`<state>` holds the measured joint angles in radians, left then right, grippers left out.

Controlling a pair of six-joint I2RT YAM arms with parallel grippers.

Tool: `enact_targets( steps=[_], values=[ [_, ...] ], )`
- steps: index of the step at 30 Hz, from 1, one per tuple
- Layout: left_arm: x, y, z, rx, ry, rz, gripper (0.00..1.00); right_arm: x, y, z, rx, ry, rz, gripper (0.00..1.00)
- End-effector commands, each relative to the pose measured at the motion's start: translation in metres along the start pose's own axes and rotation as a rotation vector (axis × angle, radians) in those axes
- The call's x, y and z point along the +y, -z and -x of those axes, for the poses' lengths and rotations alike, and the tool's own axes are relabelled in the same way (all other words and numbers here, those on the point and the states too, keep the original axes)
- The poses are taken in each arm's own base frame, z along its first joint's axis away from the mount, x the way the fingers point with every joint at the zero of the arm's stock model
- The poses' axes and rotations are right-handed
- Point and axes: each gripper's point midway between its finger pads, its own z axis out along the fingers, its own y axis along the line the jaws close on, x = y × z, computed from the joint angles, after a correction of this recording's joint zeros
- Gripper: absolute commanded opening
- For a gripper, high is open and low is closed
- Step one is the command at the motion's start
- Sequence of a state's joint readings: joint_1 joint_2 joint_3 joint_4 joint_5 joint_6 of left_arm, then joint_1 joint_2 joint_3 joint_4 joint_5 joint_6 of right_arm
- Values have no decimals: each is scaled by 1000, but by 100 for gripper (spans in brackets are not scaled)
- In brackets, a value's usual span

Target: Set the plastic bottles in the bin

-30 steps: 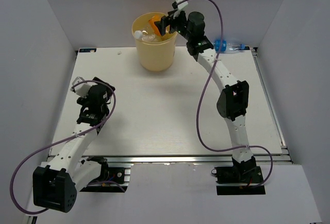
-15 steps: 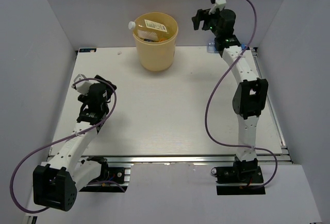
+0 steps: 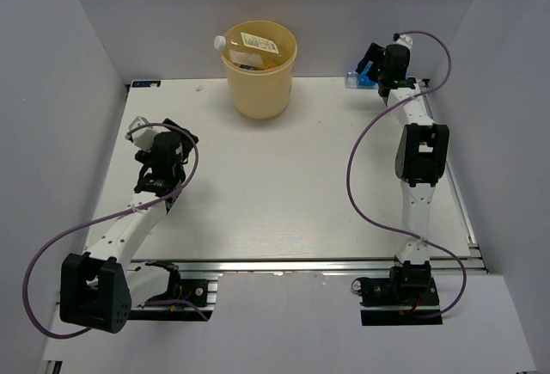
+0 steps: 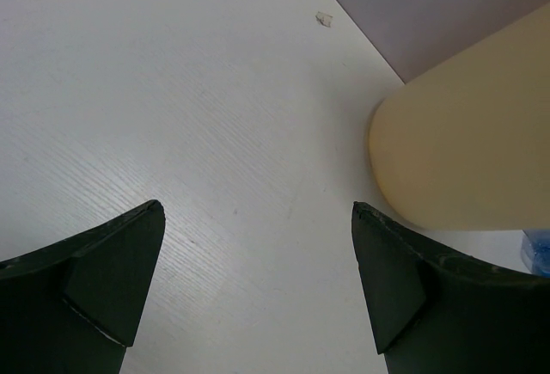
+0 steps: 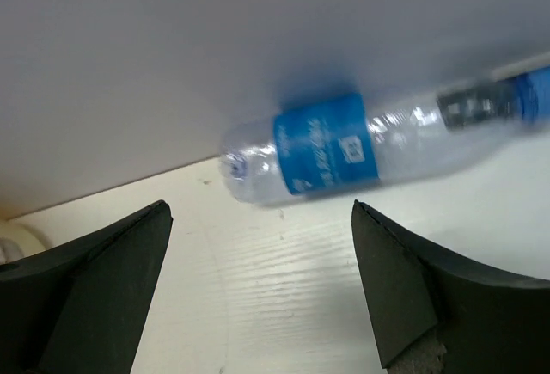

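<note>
The bin [image 3: 258, 86] stands at the back middle of the table and holds several plastic bottles, among them a clear one with a cream label [image 3: 259, 43] and an orange one [image 3: 271, 64]. A clear bottle with a blue label [image 5: 331, 149] lies on its side against the back wall, also seen in the top view [image 3: 353, 79]. My right gripper [image 5: 259, 211] is open and empty, just in front of this bottle, not touching it [image 3: 370, 66]. My left gripper [image 4: 258, 209] is open and empty over bare table, left of the bin [image 4: 464, 133], at the table's left side [image 3: 169, 138].
The white enclosure walls close in the table at the back and both sides. The back wall [image 5: 258, 39] is right behind the lying bottle. A small white scrap [image 4: 324, 19] lies on the table near the back wall.
My right gripper was open and empty over the bin a second ago. It still is empty and has swung right and down to the back right corner. The left arm shifted slightly.
</note>
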<state>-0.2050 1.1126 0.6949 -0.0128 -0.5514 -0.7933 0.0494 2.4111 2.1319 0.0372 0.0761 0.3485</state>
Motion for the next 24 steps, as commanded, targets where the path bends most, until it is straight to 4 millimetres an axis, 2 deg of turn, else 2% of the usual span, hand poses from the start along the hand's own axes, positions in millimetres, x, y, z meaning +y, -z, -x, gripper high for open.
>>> enact_targets(
  steps=[1, 3, 7, 9, 10, 11, 13, 14, 17, 18, 19, 20, 22, 23, 24],
  values=[
    [-25, -4, 14, -27, 31, -70, 98, -41, -10, 9, -25, -315, -80, 89],
    [-27, -5, 14, -25, 38, -78, 98, -47, -15, -2, -14, -389, -98, 89],
    [-29, -9, 9, -10, 30, -79, 98, -50, -26, -12, -39, -504, -96, 89],
    [-27, -10, 9, -16, 30, -70, 98, -54, -35, -25, -27, -559, -110, 89],
    [-27, -11, 7, -11, 38, -68, 98, -52, -39, -20, -44, -587, -99, 89],
    [-27, -11, 6, -9, 37, -70, 98, -55, -46, -30, -43, -613, -100, 89],
    [-28, -13, 4, -2, 31, -72, 98, -53, -53, -25, -76, -682, -88, 89],
    [-26, -14, 4, 1, 29, -58, 98, -58, -59, -37, -66, -701, -104, 90],
    [-14, -13, 1, 5, 6, -6, 98, -64, -69, -56, -97, -819, -100, 89],
    [-12, -13, 2, -3, 9, 1, 98, -62, -73, -53, -116, -836, -81, 89],
    [-10, -14, 4, -16, 13, 10, 98, -60, -77, -30, -160, -835, -85, 89],
    [-11, -14, 6, -23, 15, 10, 98, -67, -85, -47, -154, -825, -119, 89],
    [-12, -14, 8, -28, 17, 11, 98, -76, -87, -42, -222, -875, -141, 89],
    [-13, -15, 10, -40, 22, 10, 98, -81, -87, -49, -229, -895, -161, 89],
    [-12, -18, 8, -38, 18, 18, 98, -83, -87, -46, -251, -905, -171, 89]
  ],
)
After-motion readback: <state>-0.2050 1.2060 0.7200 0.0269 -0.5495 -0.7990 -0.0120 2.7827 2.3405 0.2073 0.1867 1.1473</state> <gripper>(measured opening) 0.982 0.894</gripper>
